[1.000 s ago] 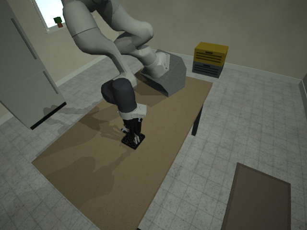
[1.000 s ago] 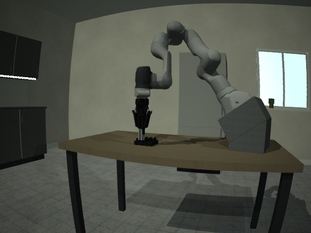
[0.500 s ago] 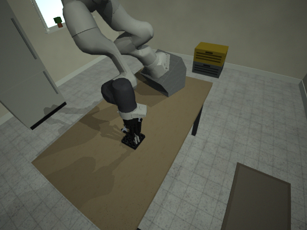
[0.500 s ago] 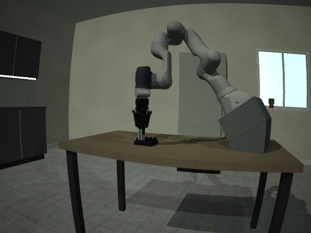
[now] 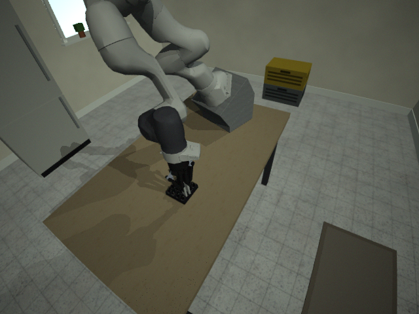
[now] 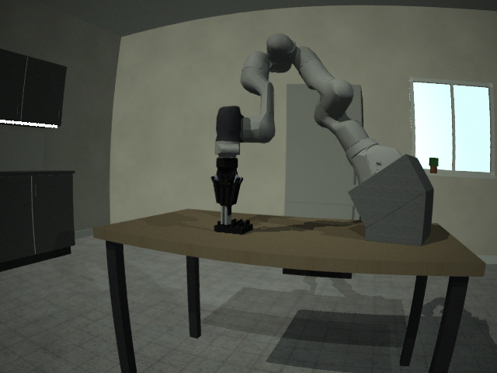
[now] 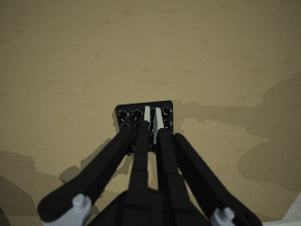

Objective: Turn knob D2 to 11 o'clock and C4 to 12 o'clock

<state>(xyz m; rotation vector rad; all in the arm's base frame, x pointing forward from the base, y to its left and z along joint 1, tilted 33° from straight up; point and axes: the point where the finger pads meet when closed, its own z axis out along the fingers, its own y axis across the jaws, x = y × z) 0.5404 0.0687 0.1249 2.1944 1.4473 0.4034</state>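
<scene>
- Knob box (image 5: pixel 180 195) sits mid-counter (image 5: pixel 236 175), well apart from the arm's grey pedestal (image 5: pixel 236 111).
- My hand (image 7: pixel 153 123) is down on the box, fingers pinched around one knob; I cannot tell which.
- Risk: pads slipping, or brushing neighbouring knobs off their marks.
- Labels, marks, white lines unreadable; fingers hide the knob.

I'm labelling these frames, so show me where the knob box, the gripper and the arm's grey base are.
knob box (image 5: pixel 173 195): top view, its near-left top face.
gripper (image 7: pixel 153 123): wrist view, midway between the pale fingertips.
arm's grey base (image 6: pixel 401 212): exterior view, its front face.
</scene>
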